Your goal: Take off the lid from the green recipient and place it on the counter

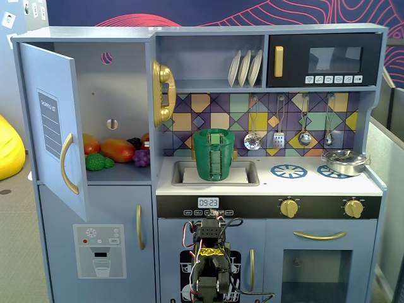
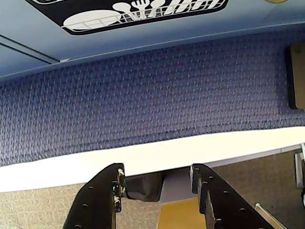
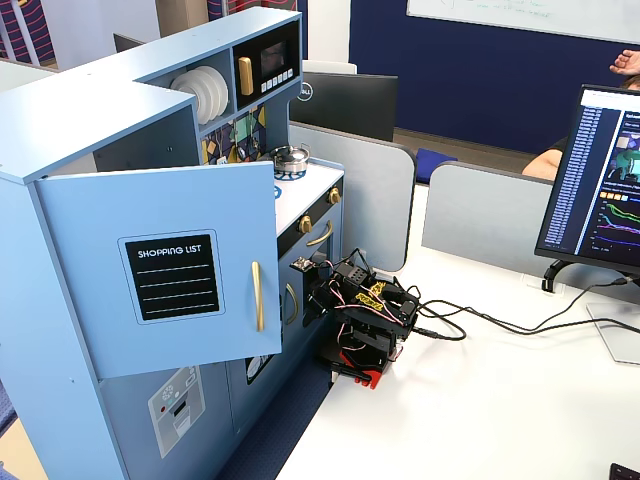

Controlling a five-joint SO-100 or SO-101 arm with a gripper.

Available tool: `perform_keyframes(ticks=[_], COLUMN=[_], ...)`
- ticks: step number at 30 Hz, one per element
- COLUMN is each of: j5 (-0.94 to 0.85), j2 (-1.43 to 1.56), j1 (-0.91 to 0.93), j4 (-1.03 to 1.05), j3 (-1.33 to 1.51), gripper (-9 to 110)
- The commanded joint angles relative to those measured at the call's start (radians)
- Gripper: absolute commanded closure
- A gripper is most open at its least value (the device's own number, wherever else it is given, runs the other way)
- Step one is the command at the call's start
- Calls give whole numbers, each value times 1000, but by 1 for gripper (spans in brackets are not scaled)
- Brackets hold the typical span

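Note:
The green recipient (image 1: 214,156) stands upright in the sink of the counter (image 1: 315,184). The green lid (image 1: 214,132) sits on its rim, with its small handle up. My arm (image 1: 211,265) is folded low in front of the toy kitchen's lower doors, far below the pot. It also shows in a fixed view (image 3: 365,318) on the white table. In the wrist view my gripper (image 2: 157,172) is open and empty, and it looks down at blue carpet and the white table edge. An open door hides the pot in the side fixed view.
A steel pan with a silver lid (image 1: 344,161) sits on the right burner. The fridge door (image 1: 53,126) stands open at the left, with toy fruit (image 1: 117,150) inside. Utensils (image 1: 278,126) hang on the back wall. A monitor (image 3: 600,180) and cables (image 3: 500,322) are on the table.

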Motion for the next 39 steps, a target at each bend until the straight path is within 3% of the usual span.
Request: perform_keyframes(ticks=[1,11,15,20,29,39], j5=[-25,-55,-91,-161,-189,-186], j2=[-5,-5,-8,-81,-400,-574], j1=[9,9,31,14,-15,5], j4=[183,176,-9,-229,-661,-805], j3=[17,17,-17,-333,-919,-1068], gripper=[101,101,101,100,76,70])
